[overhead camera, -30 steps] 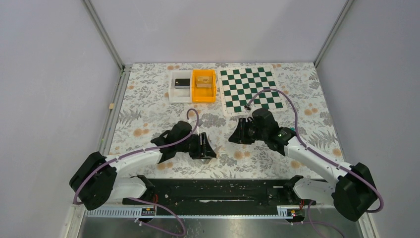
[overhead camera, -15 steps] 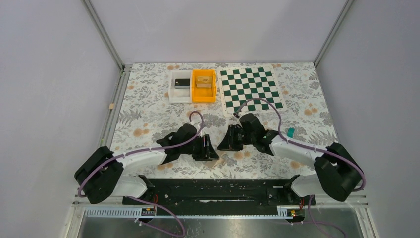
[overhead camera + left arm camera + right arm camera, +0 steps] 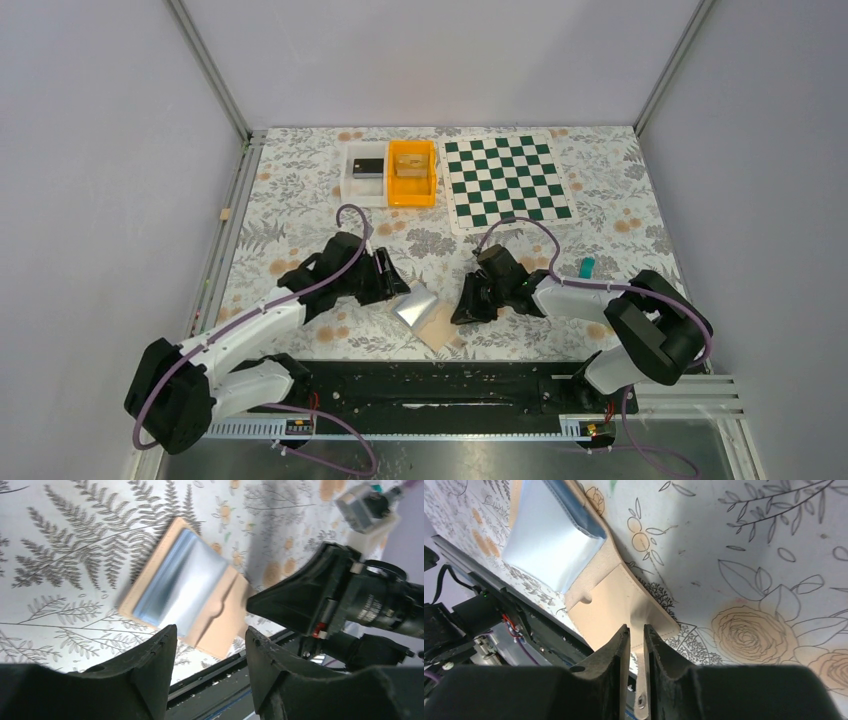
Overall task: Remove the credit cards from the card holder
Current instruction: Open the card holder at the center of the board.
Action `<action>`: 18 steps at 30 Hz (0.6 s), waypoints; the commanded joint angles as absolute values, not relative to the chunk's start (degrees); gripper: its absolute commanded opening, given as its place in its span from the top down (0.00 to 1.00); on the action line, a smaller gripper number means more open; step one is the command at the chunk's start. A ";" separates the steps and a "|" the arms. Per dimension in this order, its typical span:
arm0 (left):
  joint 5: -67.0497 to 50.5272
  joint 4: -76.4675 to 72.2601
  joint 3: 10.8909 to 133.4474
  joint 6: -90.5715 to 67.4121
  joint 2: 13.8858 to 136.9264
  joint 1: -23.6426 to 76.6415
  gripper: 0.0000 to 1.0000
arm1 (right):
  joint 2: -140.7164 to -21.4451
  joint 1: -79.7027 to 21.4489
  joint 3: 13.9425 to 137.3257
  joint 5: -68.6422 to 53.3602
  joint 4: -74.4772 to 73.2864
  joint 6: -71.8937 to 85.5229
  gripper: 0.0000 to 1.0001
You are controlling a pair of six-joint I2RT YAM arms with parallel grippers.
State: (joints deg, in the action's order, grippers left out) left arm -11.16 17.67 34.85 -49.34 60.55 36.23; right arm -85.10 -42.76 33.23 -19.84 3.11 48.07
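The card holder (image 3: 424,314) lies on the floral table near the front edge, with a light-blue panel and a tan flap toward the rail. My left gripper (image 3: 392,281) is open and empty, just up-left of it; in the left wrist view (image 3: 210,640) the holder (image 3: 185,585) lies beyond the fingertips, blurred. My right gripper (image 3: 462,308) is at the holder's right edge. In the right wrist view (image 3: 636,632) it is nearly shut above the holder's tan strap (image 3: 640,680); the holder (image 3: 599,605) lies just ahead. No separate card shows.
A white tray (image 3: 348,186) and an orange bin (image 3: 412,199) stand at the back, a green chessboard mat (image 3: 505,180) to their right. A small teal object (image 3: 587,267) lies by the right arm. The black rail (image 3: 440,385) runs along the front edge.
My left gripper has drawn back up-left off the card holder, which now lies uncovered. My right gripper has moved down-left to the holder's edge.
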 commanded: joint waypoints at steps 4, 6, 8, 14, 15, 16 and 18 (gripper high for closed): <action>-13.42 21.25 37.63 -45.70 66.84 34.19 0.48 | -87.32 -43.11 33.82 -14.82 1.72 44.44 0.77; -14.25 19.63 37.27 -45.20 68.26 34.19 0.48 | -88.15 -43.07 33.67 -14.90 2.60 44.39 0.77; -18.65 15.28 35.97 -45.38 69.63 34.14 0.48 | -88.84 -43.14 33.80 -15.01 3.77 44.19 0.77; -25.92 7.22 33.88 -46.50 72.73 34.24 0.50 | -92.57 -43.06 39.04 -13.34 3.18 41.18 0.76; -26.77 5.45 32.98 -46.76 72.53 34.27 0.50 | -93.27 -43.00 39.92 -13.13 3.17 40.17 0.76; -27.48 4.15 32.28 -47.02 72.36 34.28 0.50 | -94.20 -42.92 40.88 -12.84 3.08 38.86 0.76; -28.37 2.94 31.63 -47.23 72.64 34.26 0.50 | -95.14 -42.57 42.70 -11.56 1.82 36.24 0.76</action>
State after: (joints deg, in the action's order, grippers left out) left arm -23.09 10.70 33.12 -46.72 73.01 34.44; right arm -91.92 -42.76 39.31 -18.48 3.73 43.03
